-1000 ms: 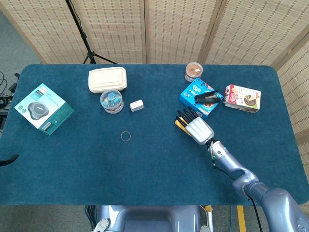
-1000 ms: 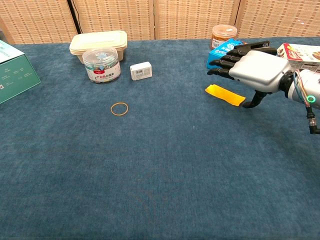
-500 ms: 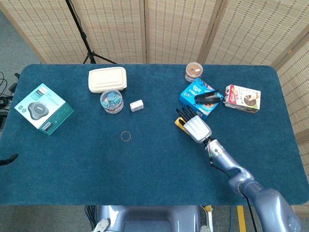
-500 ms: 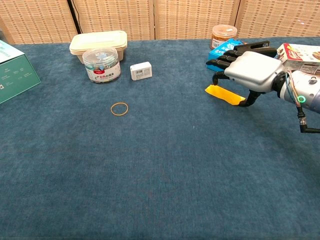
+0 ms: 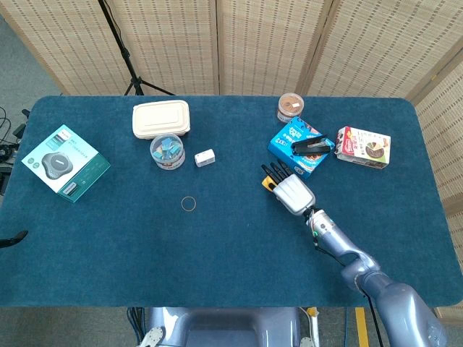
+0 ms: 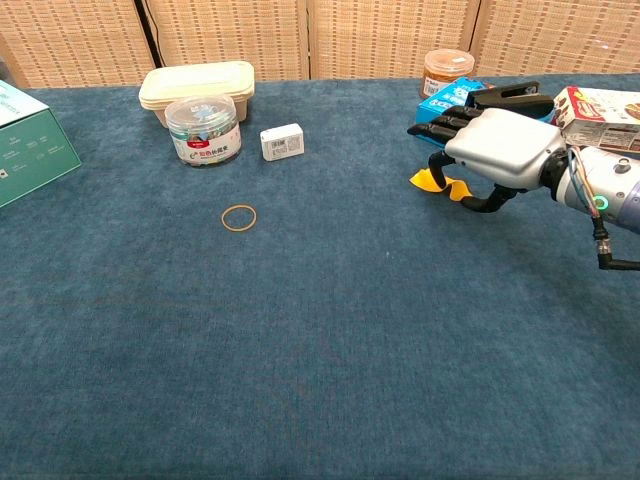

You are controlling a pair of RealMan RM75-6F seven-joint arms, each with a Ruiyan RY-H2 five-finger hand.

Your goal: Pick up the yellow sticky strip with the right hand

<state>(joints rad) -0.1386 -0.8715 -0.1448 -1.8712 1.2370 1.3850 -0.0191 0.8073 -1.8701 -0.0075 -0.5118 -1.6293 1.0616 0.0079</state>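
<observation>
Right hand [image 6: 497, 148] sits palm-down over the yellow sticky strip [image 6: 443, 183], only the index finger curled down onto it and thumb hooked under the near end, so the strip is pinched and buckled up off the table [image 6: 320, 330] w/ only its left tip and a wavy bit showing under the palm. In head view the same hand [image 5: 291, 192] covers nearly all of the strip [image 5: 268, 185]; just a yellow sliver shows by the dark fingertips. Left hand shows only as a dark fingertip at the left edge of head view. L to R across the cloth: teal box [image 5: 65, 163] at far left edge; beige lidded container [image 5: 160, 118] w/ a clear tub of clips [image 5: 167, 152] just in front of it; small white box [image 5: 205, 157] beside the tub; rubber band [image 5: 189, 203] lying alone nearer the robot. Beyond the hand: blue box [image 5: 295, 140] w/ a black stapler [image 5: 312, 145] on top, brown-lidded jar [image 5: 289, 107] behind it, and a red-and-white snack box [image 5: 364, 147] furthest right.
</observation>
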